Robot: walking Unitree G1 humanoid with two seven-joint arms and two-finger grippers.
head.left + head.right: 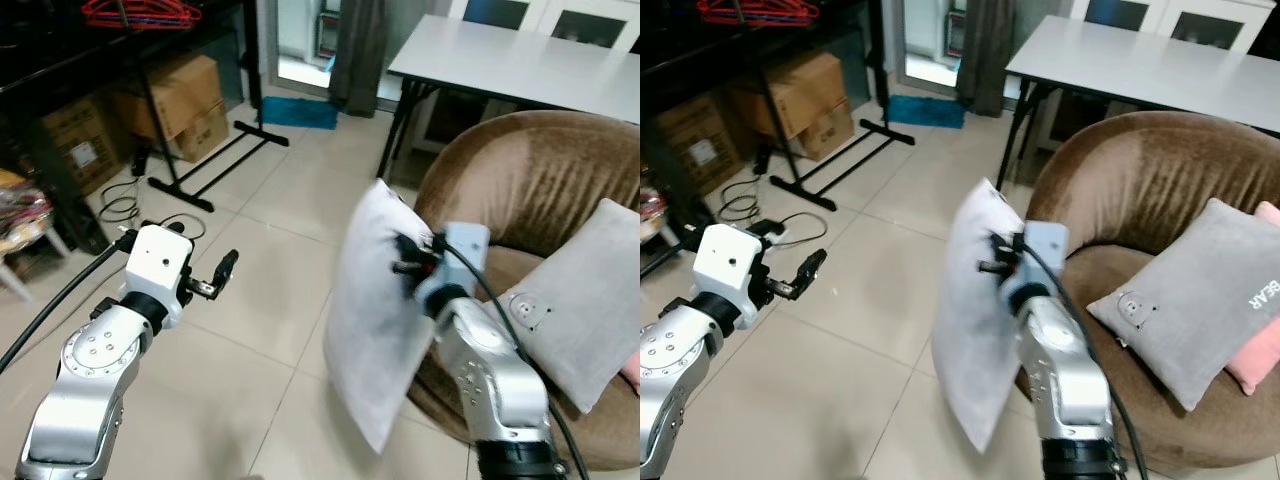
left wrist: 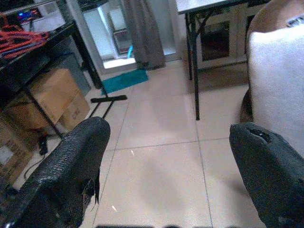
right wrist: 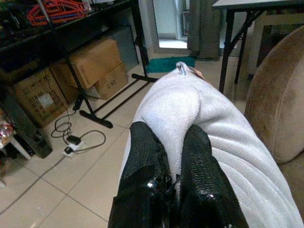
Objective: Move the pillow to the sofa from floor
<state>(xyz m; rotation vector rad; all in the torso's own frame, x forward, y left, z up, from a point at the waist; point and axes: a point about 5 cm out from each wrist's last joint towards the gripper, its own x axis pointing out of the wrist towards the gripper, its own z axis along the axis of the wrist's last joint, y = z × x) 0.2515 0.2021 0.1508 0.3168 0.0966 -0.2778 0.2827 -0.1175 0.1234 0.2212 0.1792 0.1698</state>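
Observation:
A pale grey pillow (image 1: 375, 320) hangs upright in the air beside the round brown sofa (image 1: 540, 170), clear of the tiled floor. My right gripper (image 1: 408, 260) is shut on its upper edge; in the right wrist view the two black fingers (image 3: 142, 166) pinch a fold of the pillow (image 3: 209, 123). My left gripper (image 1: 222, 272) is raised over the floor to the pillow's left, open and holding nothing, with its fingers (image 2: 76, 156) spread wide in the left wrist view.
A grey cushion (image 1: 580, 300) and a pink one (image 1: 1260, 350) lie on the sofa seat. Behind the sofa stands a grey table (image 1: 520, 60). Cardboard boxes (image 1: 185, 100), a black rack foot (image 1: 215, 160) and cables (image 1: 125, 205) occupy the left.

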